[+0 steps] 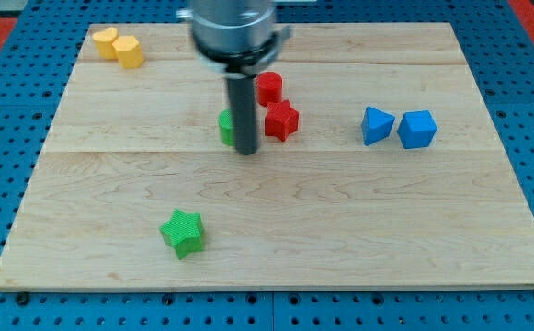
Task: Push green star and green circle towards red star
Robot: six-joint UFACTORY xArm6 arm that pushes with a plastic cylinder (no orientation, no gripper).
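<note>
The green star (183,232) lies near the view's bottom left of the wooden board (358,230), far from the other task blocks. The green circle (226,127) sits at the board's middle, partly hidden behind my dark rod. The red star (281,119) lies just right of the rod, a short gap from the green circle. My tip (246,152) rests on the board right beside the green circle's lower right, between it and the red star.
A red round block (268,87) sits just above the red star. Two yellow blocks (119,46) lie at the view's top left. Two blue blocks (399,127) lie at the right.
</note>
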